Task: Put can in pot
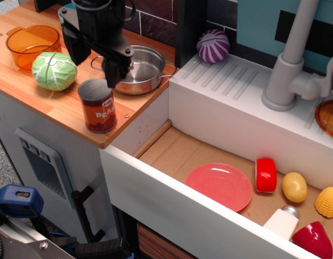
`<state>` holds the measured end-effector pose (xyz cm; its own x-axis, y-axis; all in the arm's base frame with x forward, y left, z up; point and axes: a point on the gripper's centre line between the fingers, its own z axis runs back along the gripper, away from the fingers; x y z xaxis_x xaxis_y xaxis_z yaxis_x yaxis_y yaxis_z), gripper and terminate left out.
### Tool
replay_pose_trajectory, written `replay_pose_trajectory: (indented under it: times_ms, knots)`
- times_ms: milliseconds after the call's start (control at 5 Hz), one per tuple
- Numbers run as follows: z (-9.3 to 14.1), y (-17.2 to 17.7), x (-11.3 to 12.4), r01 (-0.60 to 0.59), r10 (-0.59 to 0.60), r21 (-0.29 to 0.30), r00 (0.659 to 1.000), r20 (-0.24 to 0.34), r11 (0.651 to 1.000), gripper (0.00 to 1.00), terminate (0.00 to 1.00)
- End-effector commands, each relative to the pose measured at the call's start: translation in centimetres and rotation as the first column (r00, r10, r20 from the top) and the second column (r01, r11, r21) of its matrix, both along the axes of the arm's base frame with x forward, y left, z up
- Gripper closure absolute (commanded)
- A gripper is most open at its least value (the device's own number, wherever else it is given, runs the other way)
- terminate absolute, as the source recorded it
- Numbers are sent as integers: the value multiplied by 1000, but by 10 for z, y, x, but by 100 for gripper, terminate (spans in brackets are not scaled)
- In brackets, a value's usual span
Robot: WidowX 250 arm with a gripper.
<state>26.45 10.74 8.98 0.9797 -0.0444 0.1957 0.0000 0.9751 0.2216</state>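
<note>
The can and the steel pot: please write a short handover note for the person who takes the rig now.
Gripper: open, empty, low, just behind the can, fingers not yet around its top.
Can: upright on the wooden counter, near the front edge, not grasped.
Pot: behind and to the right of the can, nothing inside.
Cabbage: close on the can's left, so move in with care.
Done: approach only.
Left: bring the fingers around the can, close on it, lift, move over the pot, release.
</note>
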Motion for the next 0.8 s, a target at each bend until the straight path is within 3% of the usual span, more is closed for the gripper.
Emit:
replay_pose_trajectory:
  times_ms: [0,600]
  knots:
    - [-1,7,-5,10,-9,-4,999,36,1000,0,0]
    - [-31,20,-3,40,-38,-53,999,38,998,0,0]
